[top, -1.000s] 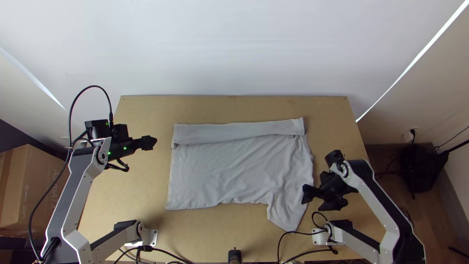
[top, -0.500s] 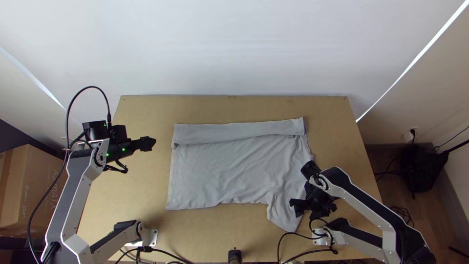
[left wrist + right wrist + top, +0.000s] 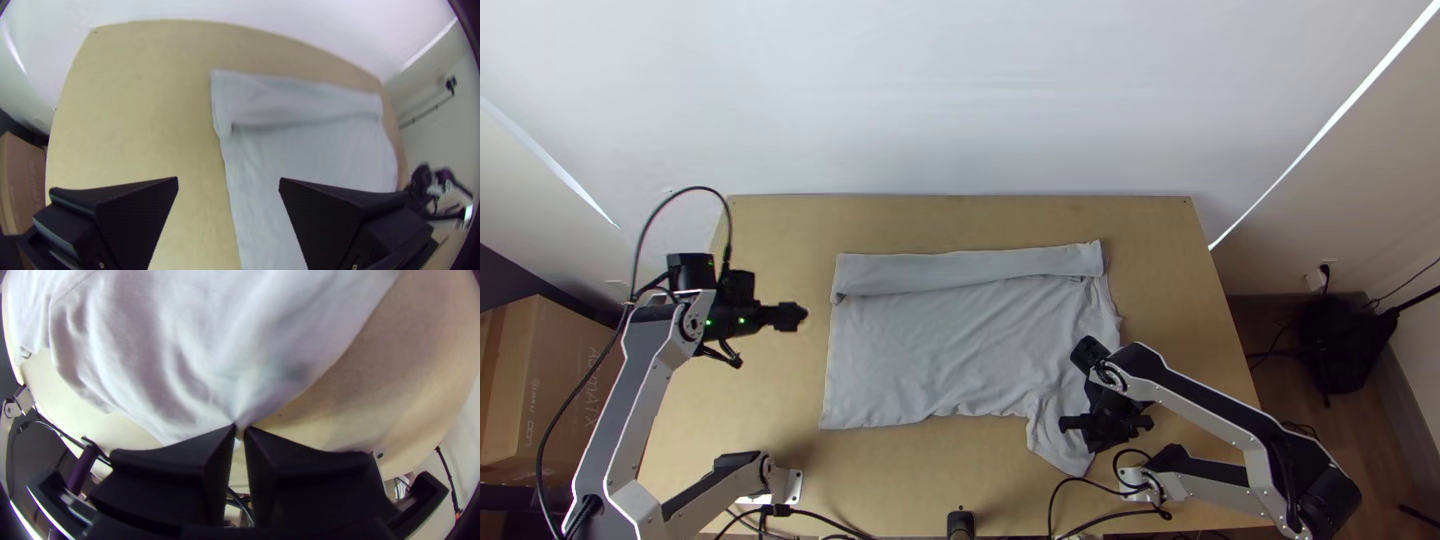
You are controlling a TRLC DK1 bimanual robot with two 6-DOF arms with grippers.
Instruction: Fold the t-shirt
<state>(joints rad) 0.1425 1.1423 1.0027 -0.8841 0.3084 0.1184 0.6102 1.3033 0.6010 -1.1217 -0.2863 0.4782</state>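
Note:
The grey t-shirt lies mostly flat in the middle of the table, its far edge folded over in a long strip and one sleeve sticking out at the near right. My right gripper is over that sleeve. In the right wrist view the right gripper is shut on the sleeve's edge, the cloth gathering in small creases at the fingertips. To the left of the shirt is my left gripper, clear of the cloth. The left wrist view shows the left gripper open, with nothing between its fingers.
Bare wooden table surrounds the shirt. Black cables loop at the near edge by the right arm's base. A cardboard box stands off the table's left side, and a white wall rises behind.
The right gripper has moved left and a little toward the near edge, from beside the shirt onto the sleeve. My left gripper has shifted slightly toward the near edge. The shirt looks hardly changed.

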